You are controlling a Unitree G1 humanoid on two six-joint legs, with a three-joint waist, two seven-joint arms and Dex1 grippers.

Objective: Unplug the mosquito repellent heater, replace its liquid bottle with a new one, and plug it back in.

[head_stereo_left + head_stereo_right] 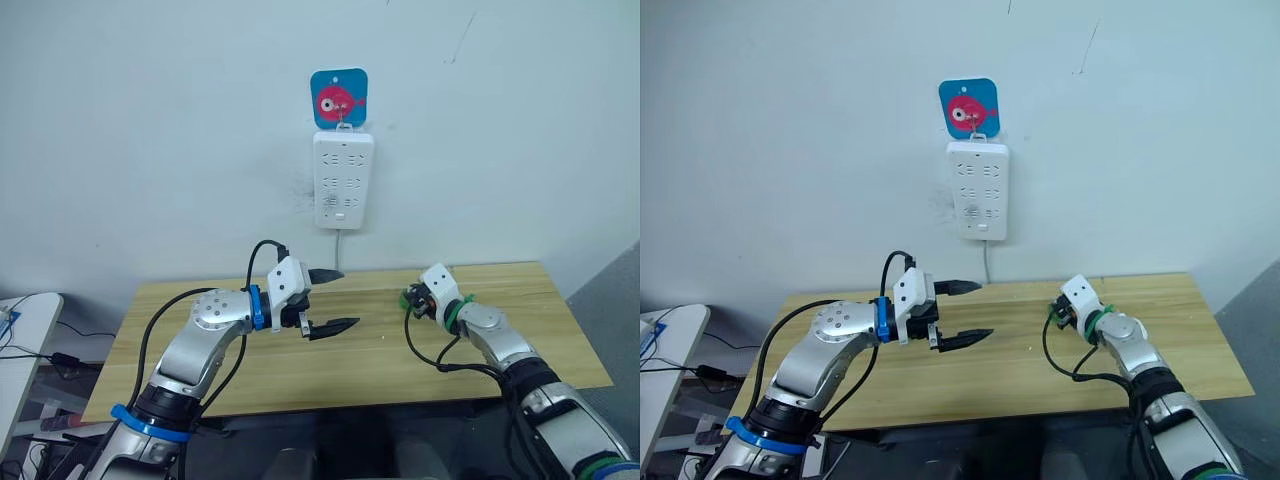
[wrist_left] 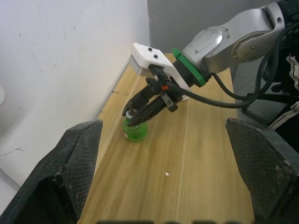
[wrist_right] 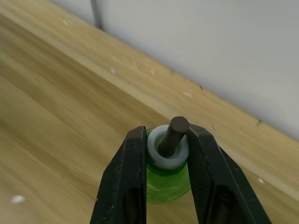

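While your right gripper (image 3: pixel 163 154) is closed on the neck of the green bottle (image 3: pixel 169 184), the step in hand looks like the bottle exchange, not the unplugging. Its two black fingers press the white collar (image 3: pixel 161 154) from both sides, and the dark wick (image 3: pixel 174 135) stands up between them. The bottle is directly under the fingertips and appears to stand upright on the wooden table (image 1: pixel 560 330), close to the wall side of the gripper.

Your left gripper (image 1: pixel 328 299) is released, with the fingers wide apart and nothing between them. It hangs above the table, pointing toward the right gripper, and the two are well apart.

On the wall above and behind the left gripper hangs the power strip (image 1: pixel 343 180), under a blue hook with a pink fish (image 1: pixel 339 98). I cannot find the heater: the sockets look free, and no small white unit lies near either gripper.

I cannot tell if this bottle is the old one or the new one. If it is new, your next move needs the heater held steady, and the wick must go straight into its opening without tilting.
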